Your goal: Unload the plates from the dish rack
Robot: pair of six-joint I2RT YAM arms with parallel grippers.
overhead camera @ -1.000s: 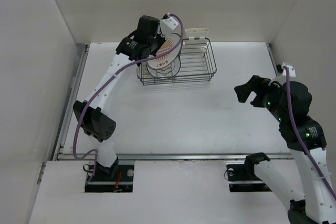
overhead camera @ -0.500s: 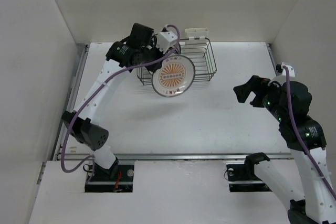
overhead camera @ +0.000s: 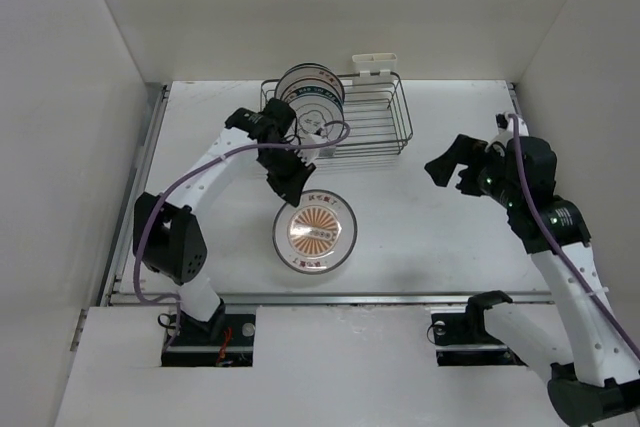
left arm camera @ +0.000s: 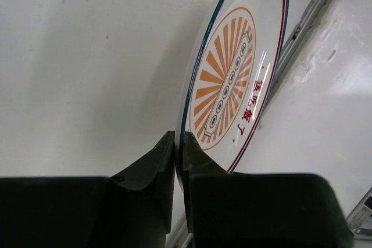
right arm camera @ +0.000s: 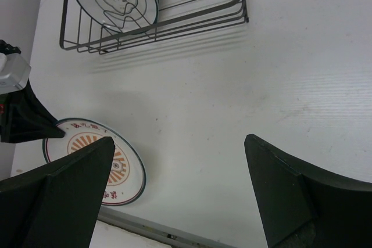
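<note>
near the middle of the table, the sunburst plate is pinched by its rim in the left end effector, jaws nearly closed on it; whether it touches the table cannot be told. other plates overlap in the dish rack, count unclear. left arm reaches forward, wrist bent down. right end effector hovers wide open, empty.

**Robot lab test cell**

Plain white panels enclose a white table on three sides. A left arm and right arm are bolted along the bottom edge beside a metal rail, purple cable trailing.
</note>
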